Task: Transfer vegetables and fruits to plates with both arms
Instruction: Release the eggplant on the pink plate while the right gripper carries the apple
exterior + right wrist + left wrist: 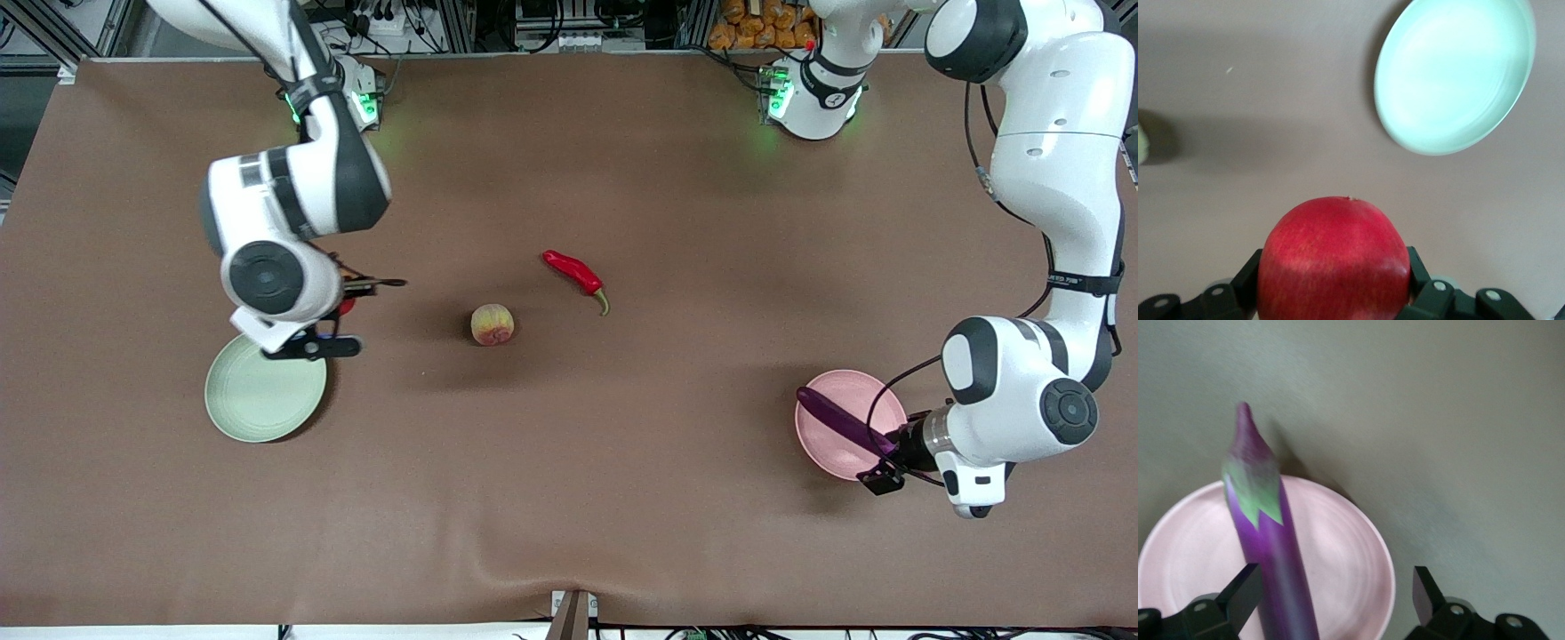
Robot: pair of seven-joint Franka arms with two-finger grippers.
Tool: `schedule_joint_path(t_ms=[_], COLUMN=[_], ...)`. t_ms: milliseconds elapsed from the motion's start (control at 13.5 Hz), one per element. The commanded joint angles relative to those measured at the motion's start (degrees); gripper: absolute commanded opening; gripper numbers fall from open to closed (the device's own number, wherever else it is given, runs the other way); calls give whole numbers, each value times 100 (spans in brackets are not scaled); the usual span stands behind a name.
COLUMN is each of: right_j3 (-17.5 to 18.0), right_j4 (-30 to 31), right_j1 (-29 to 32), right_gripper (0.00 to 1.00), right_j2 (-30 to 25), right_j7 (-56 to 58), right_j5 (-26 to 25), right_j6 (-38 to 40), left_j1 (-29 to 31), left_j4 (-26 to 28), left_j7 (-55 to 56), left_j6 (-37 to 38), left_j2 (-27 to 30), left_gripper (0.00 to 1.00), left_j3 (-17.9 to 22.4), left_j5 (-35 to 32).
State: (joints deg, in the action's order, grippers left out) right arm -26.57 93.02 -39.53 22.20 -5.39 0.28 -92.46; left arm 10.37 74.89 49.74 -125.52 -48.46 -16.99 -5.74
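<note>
The eggplant [1271, 553] is seen lying across the pink plate [1345, 553] between the spread left gripper [1331, 593]; the red fruit [1335, 260] is pinched by the right gripper [1335, 287] near the green plate [1451, 73].

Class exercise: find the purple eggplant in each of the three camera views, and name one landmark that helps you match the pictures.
Front view: the eggplant lies slantwise on the pink plate, at the left arm's end of the table.
Left wrist view: the eggplant runs up the picture's left half, between the open left claw's fingers.
Right wrist view: not in it.
Shared landmark: the pink plate.
</note>
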Motion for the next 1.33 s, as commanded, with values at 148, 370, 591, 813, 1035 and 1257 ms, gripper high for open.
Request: schedule_joint_path(t_ms=[148,370,591,813,1035,1257], right_j3=[-41,-41,-41,-23,-6,3], right_j4=[85,94,163,234,191,111], right_j1=[1295,2078,2353,2345,2239,1941], right_gripper=[15,15,21,100,100,100], right_j2=[634,1285,1647,1647,1525,1410], right_j7=[1871,2769,3263,3264,3106,2361], right_j5=[207,1154,1877,1914,2019,2292], right_j6=[-1448,-1792,-1968,-2031,-1646,-1249], left_j1=[-307,-299,-325,-351,-666,-1492], left_j4=[25,25,69,95,593,1000], left_j7=[448,844,984,1389,1495,2413], left_j6=[281,642,967,1283,1416,1328], left_j2=[231,495,767,890,1171,1207], left_gripper=[100,100,100,100,100,100], left_j3=[20,-260,-419,-709,-824,-832], left_j5=[108,108,117,38,-6,-630])
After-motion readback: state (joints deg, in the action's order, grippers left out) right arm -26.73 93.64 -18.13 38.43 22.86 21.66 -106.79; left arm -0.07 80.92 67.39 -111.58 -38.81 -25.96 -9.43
